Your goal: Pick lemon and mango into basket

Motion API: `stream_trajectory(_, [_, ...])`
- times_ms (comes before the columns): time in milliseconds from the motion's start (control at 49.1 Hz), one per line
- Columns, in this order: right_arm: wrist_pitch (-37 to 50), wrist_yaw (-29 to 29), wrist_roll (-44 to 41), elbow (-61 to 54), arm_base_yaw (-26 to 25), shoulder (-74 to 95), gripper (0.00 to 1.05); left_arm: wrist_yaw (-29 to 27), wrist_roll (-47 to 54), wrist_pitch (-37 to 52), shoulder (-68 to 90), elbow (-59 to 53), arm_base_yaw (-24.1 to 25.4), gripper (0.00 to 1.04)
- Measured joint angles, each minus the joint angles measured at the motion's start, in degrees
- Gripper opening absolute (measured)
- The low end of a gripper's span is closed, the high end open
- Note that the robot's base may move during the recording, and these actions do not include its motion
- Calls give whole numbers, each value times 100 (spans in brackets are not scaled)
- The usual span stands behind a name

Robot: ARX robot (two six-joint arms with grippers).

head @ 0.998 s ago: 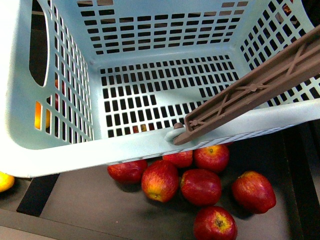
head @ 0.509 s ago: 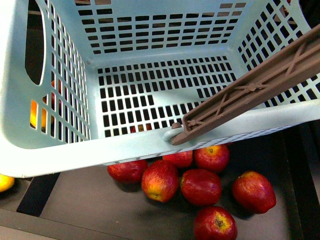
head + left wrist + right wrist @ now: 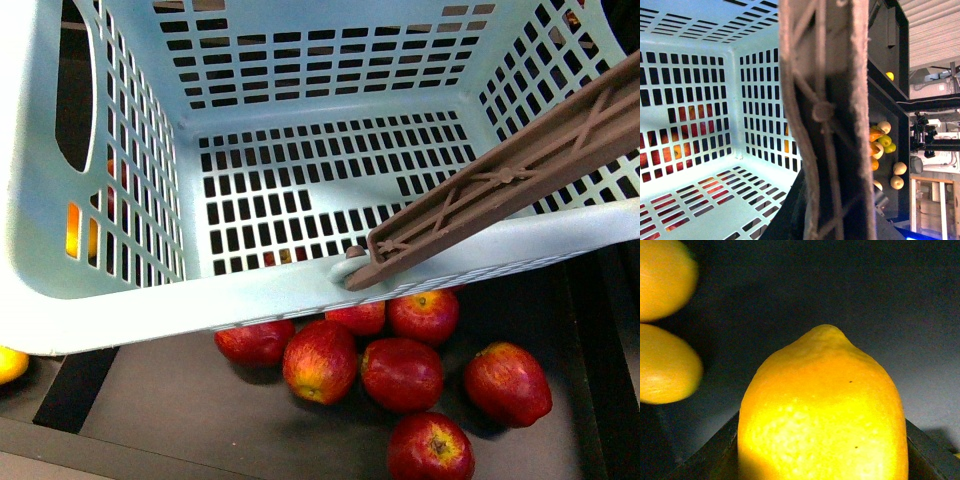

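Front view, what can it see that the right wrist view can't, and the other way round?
Only the front view shows the basket, its brown handle and the red apples. Only the right wrist view shows the lemon up close, with two more yellow-orange fruits beside it. Both show some yellow fruit and a dark surface.

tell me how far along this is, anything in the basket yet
Done: nothing yet; the basket shows a bare floor in the front and left wrist views, red apples outside it. In hand: a lemon fills the right wrist view close up; whether it is gripped cannot be told. Still to do: lemon and mango, which I cannot pick out, into the basket.
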Motion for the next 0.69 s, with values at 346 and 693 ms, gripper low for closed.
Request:
stream_trajectory(346, [-1440,-1666,70,-1137,197,-3316,61,4,0,0,0,0,0,5])
stream_trajectory(693, [-3014,-2485,765,-1163,962,-6822,61,-7,0,0,0,0,0,5])
